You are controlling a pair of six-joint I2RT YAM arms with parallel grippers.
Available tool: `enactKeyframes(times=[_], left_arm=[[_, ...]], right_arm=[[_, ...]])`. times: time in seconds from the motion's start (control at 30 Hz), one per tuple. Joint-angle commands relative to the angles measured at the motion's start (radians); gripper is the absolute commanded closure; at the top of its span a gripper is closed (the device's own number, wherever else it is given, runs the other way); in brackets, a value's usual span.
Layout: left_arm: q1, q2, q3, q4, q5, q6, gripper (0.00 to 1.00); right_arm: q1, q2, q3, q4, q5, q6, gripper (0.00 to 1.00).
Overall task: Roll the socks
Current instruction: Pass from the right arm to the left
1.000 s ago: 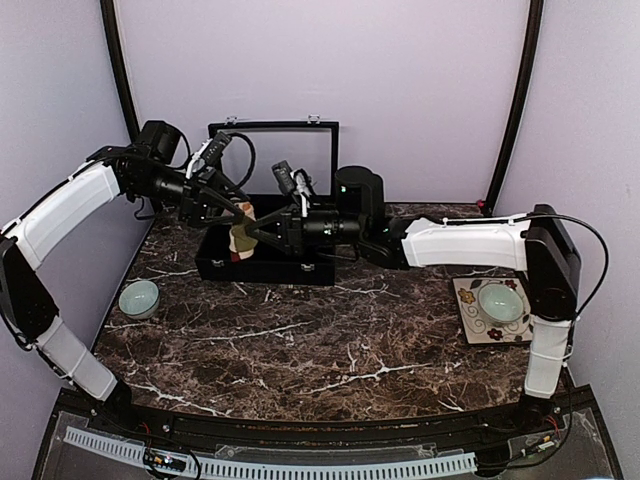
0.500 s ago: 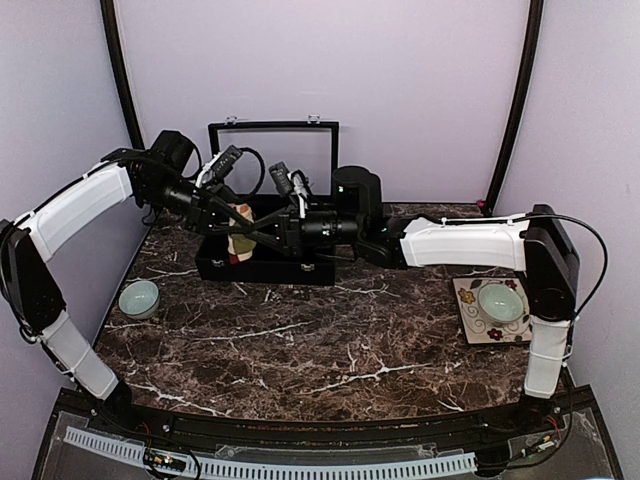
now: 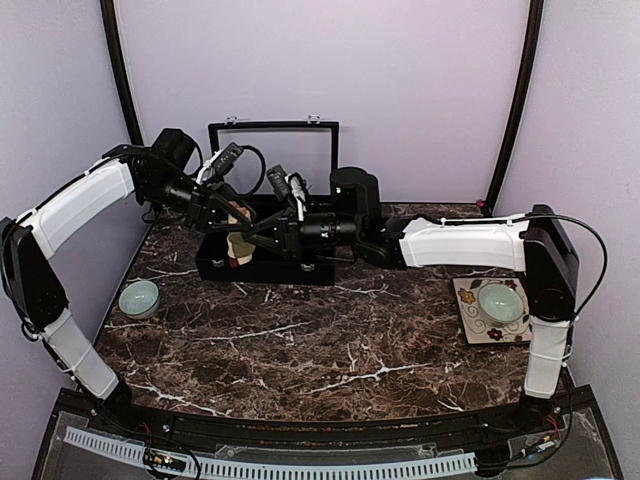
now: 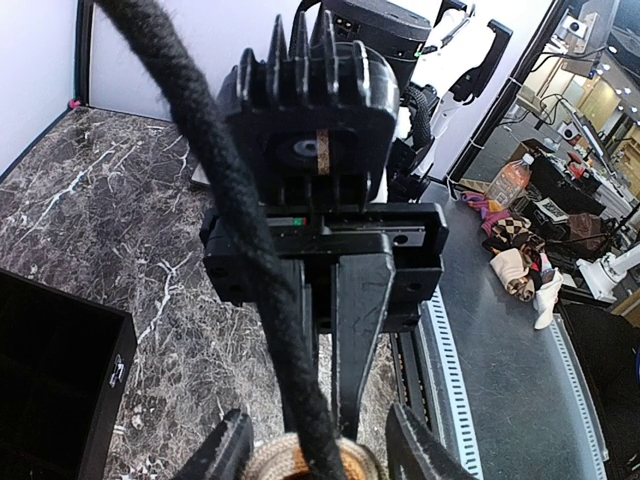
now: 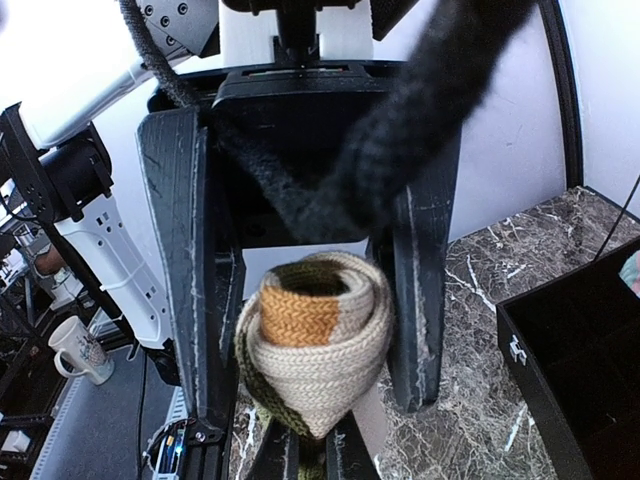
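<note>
Closing from a wider spread, the left end effector [image 4: 322, 452] now has its two fingers [image 5: 180, 300] against opposite sides of the tan sock [image 5: 320, 350]. The sock is wound into a tight roll with an orange-tan core and an olive stripe. The left forearm has moved only slightly, while the right arm has barely shifted. Facing it, the right end effector [image 5: 305, 458] is pressed together on the sock's lower tail. Both meet in the air above the open black case [image 3: 265, 262] at the back of the marble worktop [image 3: 330, 340], left of centre. A teal bowl [image 3: 139, 297] sits near the left edge. Another bowl [image 3: 500, 302] rests on a floral plate [image 3: 470, 325] at the right.
</note>
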Motion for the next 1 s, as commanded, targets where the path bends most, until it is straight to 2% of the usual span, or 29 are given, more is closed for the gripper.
enactKeyframes(times=[0.0,0.1,0.2,0.4,0.43,0.47,0.53,0.57,0.83,0.9,0.97], left_arm=[[-0.004,-0.023,0.027,-0.014,0.019,-0.003,0.9],[-0.002,-0.027,0.03,-0.027,-0.008,0.016,0.93],[-0.002,-0.033,0.023,-0.026,-0.028,0.025,1.0],[-0.002,-0.021,0.014,-0.05,-0.028,0.05,1.0],[-0.003,-0.016,0.02,-0.063,-0.028,0.054,0.96],[-0.003,-0.013,0.03,-0.079,-0.028,0.061,0.83],[-0.003,-0.024,0.032,-0.076,-0.036,0.065,0.06],[-0.003,-0.038,0.017,-0.044,-0.043,0.039,0.02],[-0.002,-0.138,-0.072,0.15,-0.128,-0.109,0.01],[0.005,-0.178,-0.125,0.243,-0.187,-0.17,0.01],[0.005,-0.21,-0.181,0.346,-0.316,-0.257,0.01]], right_arm=[[0.008,0.013,0.032,0.0,0.004,-0.012,1.0],[0.008,0.013,0.033,-0.002,0.004,-0.016,1.0],[0.008,0.011,0.029,-0.001,0.004,-0.012,1.0],[0.008,0.005,0.03,0.002,0.005,-0.011,1.0],[0.008,0.005,0.03,-0.001,0.006,-0.013,1.0],[0.008,0.004,0.029,-0.003,0.008,-0.015,1.0],[0.007,0.001,0.027,-0.01,0.009,-0.018,1.0],[0.007,-0.001,0.026,-0.01,0.009,-0.019,1.0],[0.007,-0.005,0.026,-0.013,0.01,-0.02,1.0],[0.007,-0.011,0.023,-0.01,0.007,-0.023,1.0],[0.007,-0.017,0.017,-0.007,0.002,-0.026,1.0]])
